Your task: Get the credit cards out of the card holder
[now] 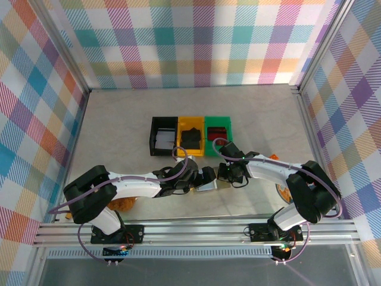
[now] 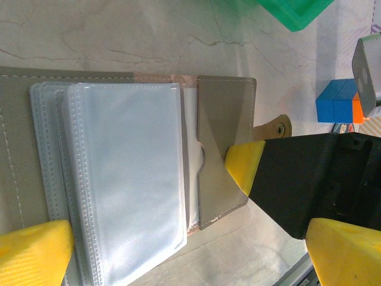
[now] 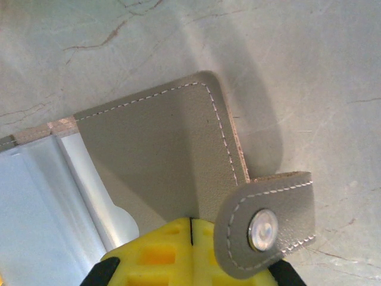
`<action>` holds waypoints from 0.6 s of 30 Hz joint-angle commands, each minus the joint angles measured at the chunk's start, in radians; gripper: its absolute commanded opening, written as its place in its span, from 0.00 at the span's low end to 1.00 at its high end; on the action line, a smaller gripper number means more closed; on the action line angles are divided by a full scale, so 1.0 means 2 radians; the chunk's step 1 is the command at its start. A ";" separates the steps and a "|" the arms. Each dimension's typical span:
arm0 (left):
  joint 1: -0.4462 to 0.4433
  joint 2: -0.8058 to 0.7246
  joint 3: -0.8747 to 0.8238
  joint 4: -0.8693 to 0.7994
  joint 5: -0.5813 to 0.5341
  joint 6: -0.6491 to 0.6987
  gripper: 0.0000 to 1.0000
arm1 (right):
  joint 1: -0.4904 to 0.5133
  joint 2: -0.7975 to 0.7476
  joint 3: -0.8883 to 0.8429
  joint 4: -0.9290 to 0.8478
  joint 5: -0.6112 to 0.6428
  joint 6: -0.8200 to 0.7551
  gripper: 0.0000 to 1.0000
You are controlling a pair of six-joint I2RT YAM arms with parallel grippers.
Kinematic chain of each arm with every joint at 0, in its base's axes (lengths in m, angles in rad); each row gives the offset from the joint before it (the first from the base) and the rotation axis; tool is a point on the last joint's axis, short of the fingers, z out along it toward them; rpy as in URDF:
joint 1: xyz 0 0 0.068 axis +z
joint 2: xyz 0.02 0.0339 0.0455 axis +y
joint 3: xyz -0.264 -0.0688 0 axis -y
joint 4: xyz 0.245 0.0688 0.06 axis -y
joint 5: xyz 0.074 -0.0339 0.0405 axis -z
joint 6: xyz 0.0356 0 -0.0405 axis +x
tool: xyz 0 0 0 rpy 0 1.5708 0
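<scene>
The card holder [image 1: 209, 187] lies open on the table [image 1: 119, 119] near its front edge, between both arms. The left gripper [image 1: 205, 176] is spread wide over its clear sleeves [image 2: 125, 179]; the right gripper [image 3: 190, 229] (fingers clenched together) presses the grey pocket panel [image 3: 155, 149] beside the snap tab [image 3: 268, 229].

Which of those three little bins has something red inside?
The green bin, rightmost in the row: it holds a dark red thing. The yellow bin holds a black thing, the black bin a pale thing.
</scene>
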 commanded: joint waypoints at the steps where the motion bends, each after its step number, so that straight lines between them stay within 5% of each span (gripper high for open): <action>1: -0.007 -0.001 0.010 -0.013 -0.004 0.009 1.00 | 0.004 -0.001 -0.018 -0.026 -0.015 0.009 0.00; 18: -0.008 0.011 0.023 -0.005 0.002 0.009 1.00 | 0.004 0.000 -0.018 -0.022 -0.020 0.012 0.00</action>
